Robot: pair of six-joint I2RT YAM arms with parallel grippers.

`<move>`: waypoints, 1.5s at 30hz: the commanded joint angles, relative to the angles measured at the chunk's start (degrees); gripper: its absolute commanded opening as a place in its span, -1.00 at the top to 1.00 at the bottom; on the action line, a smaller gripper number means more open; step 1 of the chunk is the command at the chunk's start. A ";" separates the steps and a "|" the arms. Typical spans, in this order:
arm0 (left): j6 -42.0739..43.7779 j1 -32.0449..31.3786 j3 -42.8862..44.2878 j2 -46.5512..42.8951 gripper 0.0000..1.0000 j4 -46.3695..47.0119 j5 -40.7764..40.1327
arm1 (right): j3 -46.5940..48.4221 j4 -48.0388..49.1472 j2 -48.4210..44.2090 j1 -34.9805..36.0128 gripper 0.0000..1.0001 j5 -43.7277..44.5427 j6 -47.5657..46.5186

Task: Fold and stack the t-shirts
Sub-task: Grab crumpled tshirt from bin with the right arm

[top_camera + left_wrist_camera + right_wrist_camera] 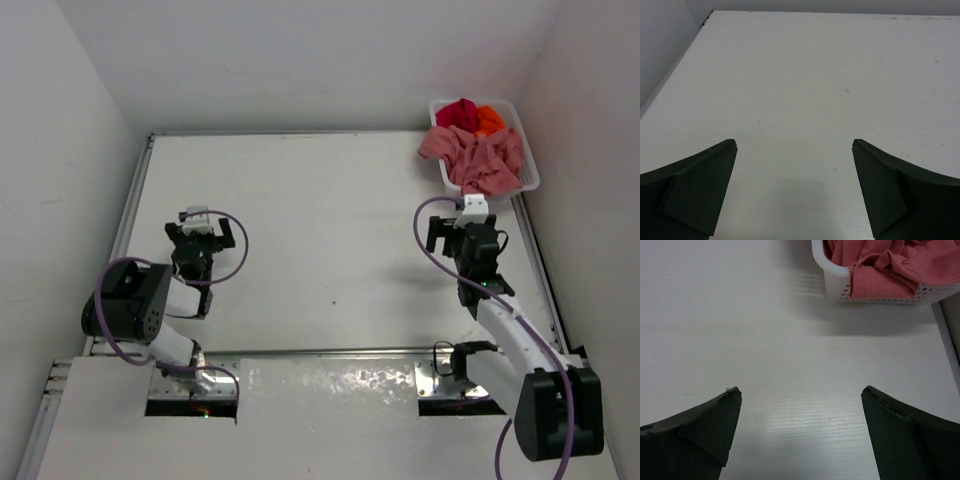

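Soft, crumpled salmon-pink t-shirt (480, 160) spills over the white mesh basket (835, 285) at the tabletop's (320, 220) one o'clock corner, half burying the orange t-shirt (490, 120) and crimson t-shirt (457, 112). Dark wedge-shaped left fingers (700, 195) and right fingers (705, 432) stand wide apart, their bases cut off.

soft cloth t-shirts (478, 155); white plastic mesh basket (875, 293); matt table (320, 230)

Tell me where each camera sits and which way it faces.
Top external: above and behind the robot, looking down on the table; left arm and right arm show, left gripper and right gripper open.
Left wrist: on the left arm, looking across the table; its fingers show.
Right wrist: on the right arm, facing the basket holding the salmon-pink t-shirt; its fingers show.
Shared: top and right wrist both show the basket.
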 commanded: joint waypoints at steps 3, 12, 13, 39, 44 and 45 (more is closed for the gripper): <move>0.15 0.76 0.90 -0.67 -1.00 1.96 1.03 | 7.25 -2.37 -1.27 0.18 -0.98 -1.53 0.44; 14.78 0.06 38.31 -10.61 -1.00 -53.56 13.61 | 44.59 -24.40 19.01 -3.23 -0.79 -2.83 -1.25; 18.22 -0.99 41.73 -9.64 -1.00 -60.64 11.59 | 51.85 -26.53 21.91 -7.16 -0.41 -3.63 2.86; 16.50 -3.46 49.94 -13.15 -0.98 -77.49 9.20 | 90.68 -37.63 68.79 -16.34 0.84 3.31 0.44; 14.30 -3.55 50.38 -13.15 -0.93 -76.44 9.38 | 87.35 -32.03 58.53 -15.29 1.00 -0.21 -3.78; 14.04 -3.55 50.30 -13.15 -0.92 -76.18 9.38 | 86.73 -31.05 53.72 -14.15 1.00 -0.12 -4.56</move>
